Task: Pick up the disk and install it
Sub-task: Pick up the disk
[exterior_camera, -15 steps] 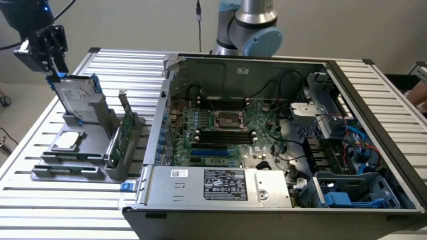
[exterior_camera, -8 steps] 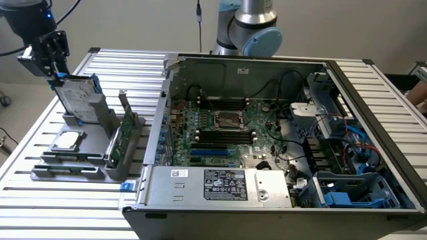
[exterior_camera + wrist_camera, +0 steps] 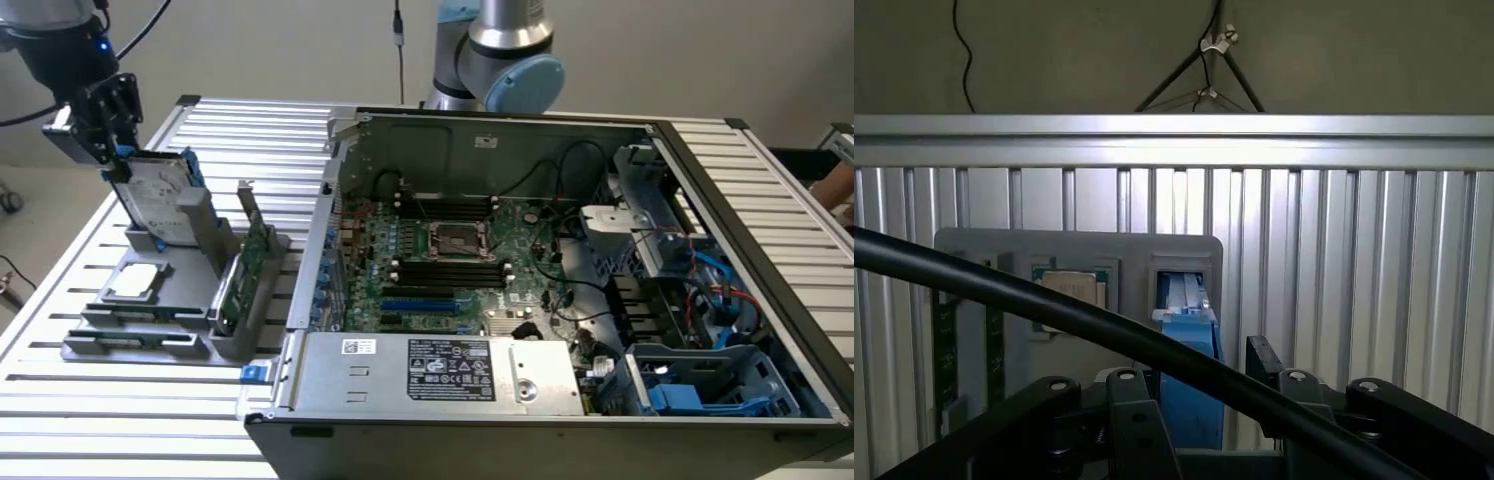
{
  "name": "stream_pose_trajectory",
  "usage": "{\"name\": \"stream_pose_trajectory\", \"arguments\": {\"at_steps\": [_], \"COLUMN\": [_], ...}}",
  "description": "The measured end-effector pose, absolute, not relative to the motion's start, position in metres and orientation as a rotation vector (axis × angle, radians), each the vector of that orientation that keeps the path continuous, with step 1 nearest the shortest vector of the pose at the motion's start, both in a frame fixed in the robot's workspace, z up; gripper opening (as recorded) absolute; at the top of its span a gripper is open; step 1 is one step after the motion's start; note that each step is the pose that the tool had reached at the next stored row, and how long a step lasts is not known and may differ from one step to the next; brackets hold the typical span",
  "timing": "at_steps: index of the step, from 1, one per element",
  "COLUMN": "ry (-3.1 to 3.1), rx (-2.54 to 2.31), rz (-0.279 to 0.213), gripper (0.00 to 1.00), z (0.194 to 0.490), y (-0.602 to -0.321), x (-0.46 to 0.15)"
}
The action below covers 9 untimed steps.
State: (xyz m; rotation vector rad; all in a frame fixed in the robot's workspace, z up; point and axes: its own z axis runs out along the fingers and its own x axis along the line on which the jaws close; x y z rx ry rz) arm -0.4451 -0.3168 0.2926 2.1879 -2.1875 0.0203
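The disk (image 3: 154, 200), silver-grey with a white label and blue rails, stands upright and slightly tilted over the grey holder (image 3: 200, 300) at the exterior view's left. My gripper (image 3: 118, 158) is at its top edge, part open around the disk. In the wrist view, the disk's blue rail (image 3: 1189, 375) runs between my black fingers (image 3: 1134, 420), with the gripper (image 3: 1199, 405) straddling it above the holder's slot (image 3: 1179, 285). I cannot tell whether the disk's lower end still sits in the slot.
The holder also carries a square silver processor chip (image 3: 136, 282) and an upright green circuit card (image 3: 238, 270). The open computer case (image 3: 534, 260) lies at the exterior view's right, with blue drive-bay parts (image 3: 681, 395) at its near corner. A black cable (image 3: 1054, 310) crosses the wrist view.
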Motion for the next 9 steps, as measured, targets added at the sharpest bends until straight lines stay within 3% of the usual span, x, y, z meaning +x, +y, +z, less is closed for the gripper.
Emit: {"name": "stream_pose_trajectory", "arguments": {"at_steps": [9], "ry": [-2.188], "rx": [2.188], "rz": [0.021], "gripper": [0.48], "z": [0.2815], "y": [-0.3168], "x": [-0.4461]}}
